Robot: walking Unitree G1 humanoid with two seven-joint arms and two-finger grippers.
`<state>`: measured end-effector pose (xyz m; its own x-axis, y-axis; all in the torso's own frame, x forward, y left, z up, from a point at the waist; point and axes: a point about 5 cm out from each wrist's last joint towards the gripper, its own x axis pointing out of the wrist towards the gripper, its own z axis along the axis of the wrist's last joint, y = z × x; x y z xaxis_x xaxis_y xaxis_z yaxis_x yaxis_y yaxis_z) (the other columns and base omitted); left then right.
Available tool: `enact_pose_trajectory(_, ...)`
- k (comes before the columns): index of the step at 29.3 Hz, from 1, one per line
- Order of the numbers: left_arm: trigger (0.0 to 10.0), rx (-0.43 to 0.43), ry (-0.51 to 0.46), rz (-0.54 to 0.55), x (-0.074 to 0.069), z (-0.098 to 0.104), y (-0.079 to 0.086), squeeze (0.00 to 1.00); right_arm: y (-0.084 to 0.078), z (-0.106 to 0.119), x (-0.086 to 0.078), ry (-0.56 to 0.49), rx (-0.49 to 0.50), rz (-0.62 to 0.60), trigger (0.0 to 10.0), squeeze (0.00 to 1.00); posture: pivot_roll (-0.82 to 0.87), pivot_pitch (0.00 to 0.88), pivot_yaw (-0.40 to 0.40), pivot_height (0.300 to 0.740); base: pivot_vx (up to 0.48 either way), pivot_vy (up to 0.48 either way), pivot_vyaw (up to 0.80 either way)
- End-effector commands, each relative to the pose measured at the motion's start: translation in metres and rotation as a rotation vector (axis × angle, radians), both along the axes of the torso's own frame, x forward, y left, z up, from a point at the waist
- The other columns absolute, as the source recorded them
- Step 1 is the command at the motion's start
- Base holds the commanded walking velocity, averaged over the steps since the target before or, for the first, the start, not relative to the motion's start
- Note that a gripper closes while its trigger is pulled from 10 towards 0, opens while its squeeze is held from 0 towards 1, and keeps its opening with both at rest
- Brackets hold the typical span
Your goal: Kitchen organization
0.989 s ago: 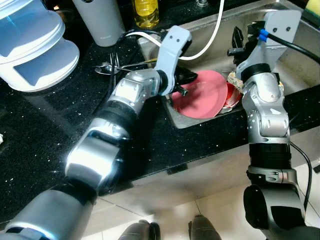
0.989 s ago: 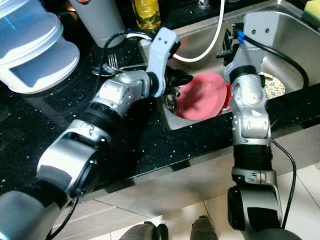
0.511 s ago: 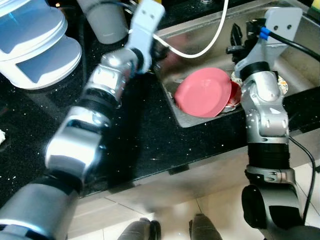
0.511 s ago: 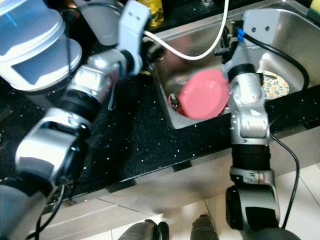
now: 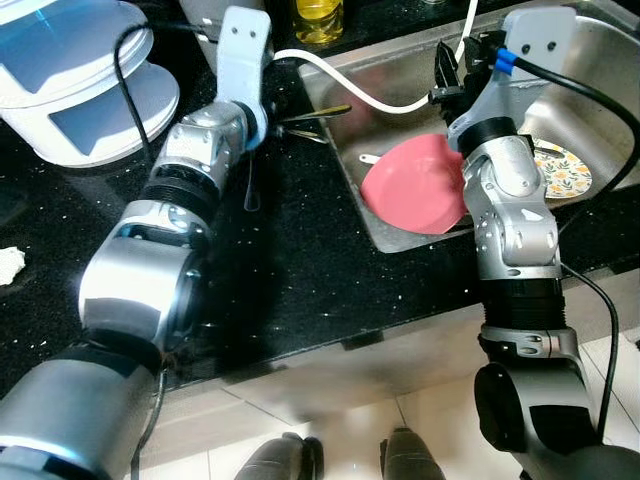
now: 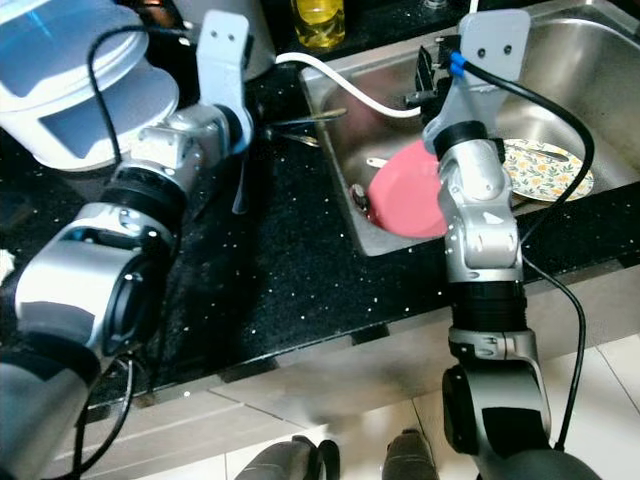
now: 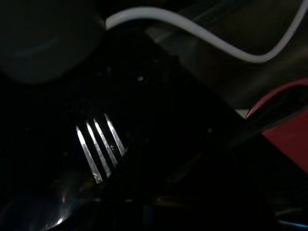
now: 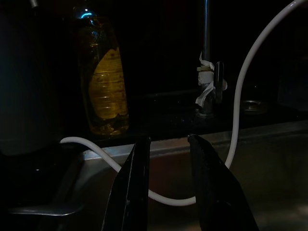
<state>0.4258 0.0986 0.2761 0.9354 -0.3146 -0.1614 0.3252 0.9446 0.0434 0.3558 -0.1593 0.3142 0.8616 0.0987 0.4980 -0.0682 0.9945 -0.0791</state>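
Stainless sink (image 5: 590,75) set in the black surface (image 5: 300,270). A pink plate (image 5: 415,195) leans inside it beside a patterned plate (image 5: 562,172). Left end effector (image 5: 305,118) just beside the sink's rim, apparently gripping cutlery.

Both head eyes look steeply down from above onto the black speckled counter (image 5: 300,270) and the stainless steel sink (image 6: 560,60), sharing nearly the same scene. The left wrist camera sits close over a silver fork (image 7: 98,149); the right wrist camera faces the yellow oil bottle (image 8: 103,82) across the sink.
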Motion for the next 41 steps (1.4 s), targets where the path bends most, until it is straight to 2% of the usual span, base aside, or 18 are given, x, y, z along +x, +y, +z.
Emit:
enact_pose_trajectory(1, 10.0, 0.037, 0.003, 0.005, 0.001, -0.003, 0.001, 0.0, 0.005, 0.003, -0.003, -0.021, 0.006, 0.024, 10.0, 0.0, 0.04, 0.155, 0.164, 0.74, 0.0, 0.0, 0.0)
enact_pose_trajectory(2, 10.0, 0.051, 0.003, 0.007, 0.001, -0.004, 0.001, 0.0, 0.004, 0.002, -0.003, -0.02, 0.006, 0.021, 10.0, 0.0, 0.04, 0.155, 0.164, 0.74, 0.0, 0.0, 0.0)
enact_pose_trajectory(3, 10.0, 0.116, 0.009, 0.031, 0.001, -0.01, 0.003, 0.0, 0.001, 0.0, -0.004, -0.014, 0.008, 0.013, 10.0, 0.0, 0.04, 0.158, 0.166, 0.74, 0.0, 0.0, 0.0)
enact_pose_trajectory(5, 10.0, 0.133, 0.011, 0.038, 0.001, -0.012, 0.004, 0.0, 0.001, 0.0, -0.005, -0.013, 0.008, 0.011, 10.0, 0.0, 0.04, 0.158, 0.166, 0.74, 0.0, 0.0, 0.0)
enact_pose_trajectory(6, 10.0, 0.152, 0.069, 0.097, 0.001, -0.023, 0.013, 0.0, 0.0, -0.001, -0.005, -0.01, 0.012, 0.006, 10.0, 0.0, 0.04, 0.161, 0.174, 0.74, 0.0, 0.0, 0.0)
enact_pose_trajectory(8, 10.0, 0.155, 0.086, 0.111, 0.0, -0.026, 0.015, 0.0, -0.001, -0.002, -0.005, -0.01, 0.013, 0.005, 10.0, 0.0, 0.04, 0.161, 0.174, 0.74, 0.0, 0.0, 0.0)
enact_pose_trajectory(10, 10.0, 0.1, 0.177, 0.166, -0.002, -0.042, 0.024, 0.0, -0.002, -0.003, -0.005, -0.006, 0.022, 0.002, 10.0, 0.0, 0.05, 0.16, 0.175, 0.74, 0.0, 0.0, 0.0)
enact_pose_trajectory(12, 10.0, 0.068, 0.209, 0.184, -0.003, -0.049, 0.027, 0.0, -0.002, -0.003, -0.005, -0.004, 0.025, 0.004, 10.0, 0.0, 0.07, 0.161, 0.171, 0.74, 0.0, 0.0, 0.0)
enact_pose_trajectory(13, 10.0, 0.037, 0.245, 0.227, -0.005, -0.058, 0.037, 0.0, 0.001, -0.004, -0.003, 0.0, 0.026, 0.015, 10.0, 0.0, 0.07, 0.163, 0.166, 0.74, 0.0, 0.0, 0.0)
enact_pose_trajectory(20, 10.0, -0.112, 0.298, 0.418, -0.011, -0.059, 0.074, 0.0, 0.006, -0.004, 0.0, 0.005, 0.023, 0.038, 10.0, 0.0, 0.09, 0.166, 0.142, 0.74, 0.0, 0.0, 0.0)
enact_pose_trajectory(25, 10.0, -0.099, 0.308, 0.477, -0.028, -0.063, 0.09, 0.0, 0.008, -0.003, 0.001, 0.007, 0.02, 0.05, 10.0, 0.0, 0.1, 0.163, 0.128, 0.74, 0.0, 0.0, 0.0)
enact_pose_trajectory(28, 10.0, -0.089, 0.305, 0.47, -0.044, -0.063, 0.092, 0.0, 0.009, -0.002, 0.002, 0.007, 0.017, 0.058, 10.0, 0.0, 0.1, 0.162, 0.126, 0.74, 0.0, 0.0, 0.0)
enact_pose_trajectory(31, 10.0, -0.086, 0.289, 0.4, -0.054, -0.059, 0.084, 0.0, 0.01, -0.002, 0.003, 0.007, 0.018, 0.063, 10.0, 0.0, 0.11, 0.158, 0.118, 0.74, 0.0, 0.0, 0.0)
enact_pose_trajectory(32, 10.0, -0.087, 0.266, 0.322, -0.063, -0.05, 0.073, 0.0, 0.011, -0.001, 0.003, 0.005, 0.017, 0.069, 10.0, 0.0, 0.11, 0.156, 0.115, 0.74, 0.0, 0.0, 0.0)
enact_pose_trajectory(36, 10.0, -0.078, 0.248, 0.302, -0.067, -0.044, 0.069, 0.0, 0.012, -0.001, 0.004, 0.004, 0.016, 0.072, 10.0, 0.0, 0.11, 0.151, 0.114, 0.74, 0.0, 0.0, 0.0)
enact_pose_trajectory(37, 10.0, -0.06, 0.166, 0.314, -0.074, -0.026, 0.067, 0.0, 0.012, 0.0, 0.004, 0.001, 0.016, 0.073, 10.0, 0.0, 0.11, 0.143, 0.114, 0.74, 0.0, 0.0, 0.0)
enact_pose_trajectory(40, 10.0, -0.049, 0.1, 0.324, -0.08, -0.013, 0.066, 0.0, 0.011, 0.0, 0.004, -0.001, 0.017, 0.073, 10.0, 0.0, 0.11, 0.143, 0.114, 0.74, 0.0, 0.0, 0.0)
enact_pose_trajectory(41, 10.0, -0.044, 0.045, 0.312, -0.082, -0.002, 0.065, 0.0, 0.011, 0.0, 0.005, -0.001, 0.017, 0.073, 10.0, 0.0, 0.11, 0.137, 0.111, 0.74, 0.0, 0.0, 0.0)
